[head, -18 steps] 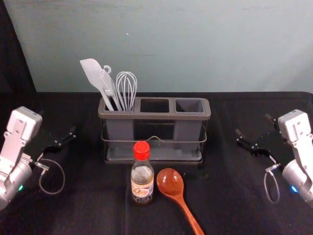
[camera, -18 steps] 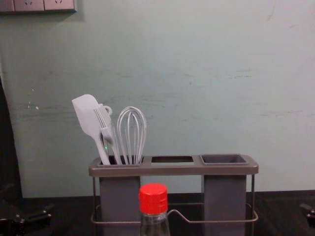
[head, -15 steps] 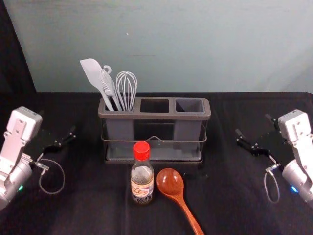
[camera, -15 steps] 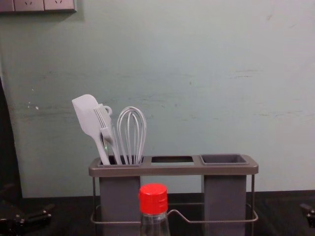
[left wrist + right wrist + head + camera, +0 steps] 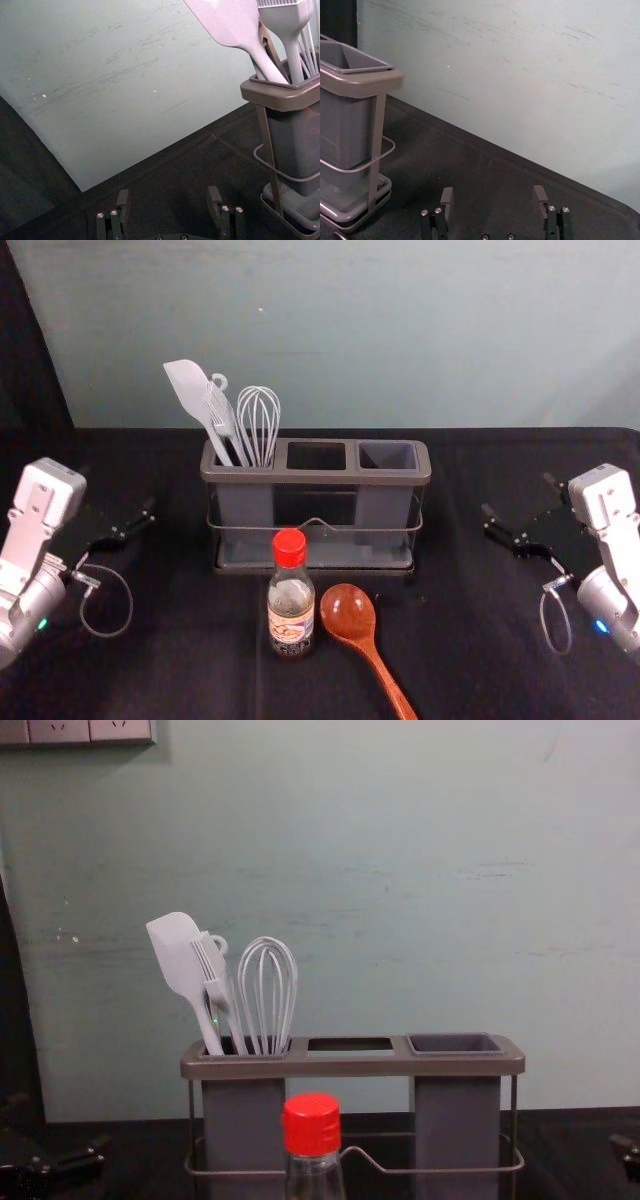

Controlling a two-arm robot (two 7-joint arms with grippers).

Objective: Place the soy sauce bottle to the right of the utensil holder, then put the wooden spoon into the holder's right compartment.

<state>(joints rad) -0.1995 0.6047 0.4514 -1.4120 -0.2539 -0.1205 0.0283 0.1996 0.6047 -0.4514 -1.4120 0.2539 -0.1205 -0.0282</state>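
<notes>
The spoon (image 5: 349, 612), its handle (image 5: 388, 682) cropped in the head view, lies beside the bottle (image 5: 291, 618), before the holder (image 5: 318, 478). The left compartment (image 5: 246, 506) holds spatula (image 5: 187, 387), brush (image 5: 220, 410) and whisk (image 5: 259, 408). Left gripper (image 5: 118, 492) and right gripper (image 5: 518, 495) flank the holder, fingers wide.

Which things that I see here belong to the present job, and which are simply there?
For the job:
soy sauce bottle
wooden spoon
utensil holder, with its right compartment

Simply there:
spatula, brush and whisk, in the left compartment
wall sockets
</notes>
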